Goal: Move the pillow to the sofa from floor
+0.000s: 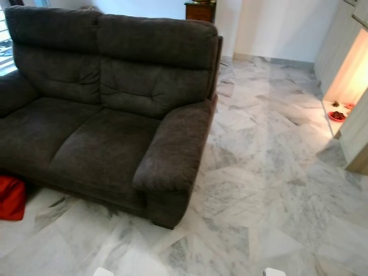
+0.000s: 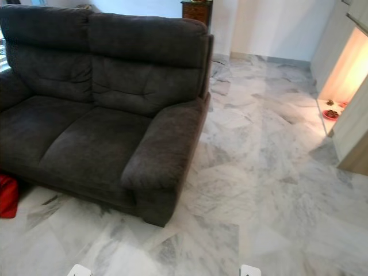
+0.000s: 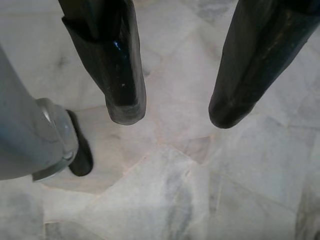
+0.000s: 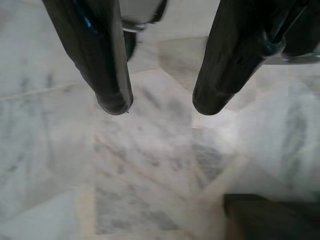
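Both end effectors, left (image 3: 172, 112) and right (image 4: 161, 102), hang wide apart, empty, over grey-veined marble floor (image 1: 259, 190). Red fabric pillow (image 1: 11, 197) lies far left beside the dark grey upholstered sofa (image 1: 109, 109), probably awaiting approach.

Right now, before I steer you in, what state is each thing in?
pillow: red, on the floor against the sofa's front, partly cut off by the frame edge.
sofa: dark grey, both seats bare.
left gripper: open, holding nothing, pointing down at the marble floor.
right gripper: open, holding nothing, above the floor.
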`<state>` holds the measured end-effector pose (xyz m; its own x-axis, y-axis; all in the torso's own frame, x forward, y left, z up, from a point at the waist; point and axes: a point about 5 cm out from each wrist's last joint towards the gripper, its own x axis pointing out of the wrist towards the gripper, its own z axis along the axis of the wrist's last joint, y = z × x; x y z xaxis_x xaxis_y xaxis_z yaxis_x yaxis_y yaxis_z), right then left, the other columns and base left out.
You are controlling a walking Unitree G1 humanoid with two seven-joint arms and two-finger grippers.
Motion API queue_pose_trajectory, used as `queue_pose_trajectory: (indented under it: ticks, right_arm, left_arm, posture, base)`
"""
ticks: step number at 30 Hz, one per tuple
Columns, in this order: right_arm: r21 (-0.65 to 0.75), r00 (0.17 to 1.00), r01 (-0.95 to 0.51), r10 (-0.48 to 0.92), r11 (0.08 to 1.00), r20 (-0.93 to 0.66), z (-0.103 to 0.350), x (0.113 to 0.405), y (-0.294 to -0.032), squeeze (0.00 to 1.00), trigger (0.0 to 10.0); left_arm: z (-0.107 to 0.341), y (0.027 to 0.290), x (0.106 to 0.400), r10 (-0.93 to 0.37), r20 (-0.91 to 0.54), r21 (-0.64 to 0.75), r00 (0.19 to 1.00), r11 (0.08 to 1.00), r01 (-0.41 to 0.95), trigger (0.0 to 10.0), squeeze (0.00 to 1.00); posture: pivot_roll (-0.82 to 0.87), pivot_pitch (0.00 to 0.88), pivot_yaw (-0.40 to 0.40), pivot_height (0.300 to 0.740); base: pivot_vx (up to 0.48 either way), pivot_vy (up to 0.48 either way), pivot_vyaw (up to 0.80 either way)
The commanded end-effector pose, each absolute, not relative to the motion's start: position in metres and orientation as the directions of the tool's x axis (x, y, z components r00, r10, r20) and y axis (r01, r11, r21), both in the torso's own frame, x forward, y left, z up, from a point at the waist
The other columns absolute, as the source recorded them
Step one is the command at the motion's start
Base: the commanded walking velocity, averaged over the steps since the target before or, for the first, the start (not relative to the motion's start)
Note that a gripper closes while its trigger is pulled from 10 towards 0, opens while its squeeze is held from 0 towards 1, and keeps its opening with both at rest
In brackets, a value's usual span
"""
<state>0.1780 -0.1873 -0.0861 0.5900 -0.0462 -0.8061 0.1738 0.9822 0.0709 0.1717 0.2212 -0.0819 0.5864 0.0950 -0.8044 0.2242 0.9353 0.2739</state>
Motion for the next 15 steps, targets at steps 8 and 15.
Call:
queue_pose_trajectory:
  ticks: [8,15]
  right_arm:
    - [0.064,0.572,0.184,-0.054,0.981,-0.819,-0.0883,0.1728,-0.1905,0.0,10.0]
    - [0.066,0.574,0.179,-0.049,0.982,-0.817,-0.0878,0.1736,-0.1912,0.0,10.0]
  left_arm:
    - [-0.085,0.2177,0.168,0.096,-0.82,0.27,0.563,0.934,0.233,10.0,0.0]
    - [-0.0851,0.2174,0.168,0.098,-0.822,0.264,0.561,0.938,0.223,10.0,0.0]
  posture:
    - [0.1,0.042,0.019,0.74]
    - [0.1,0.056,0.016,0.74]
  base:
    - [0.0,-0.016,0.0]
    - [0.0,0.067,0.0]
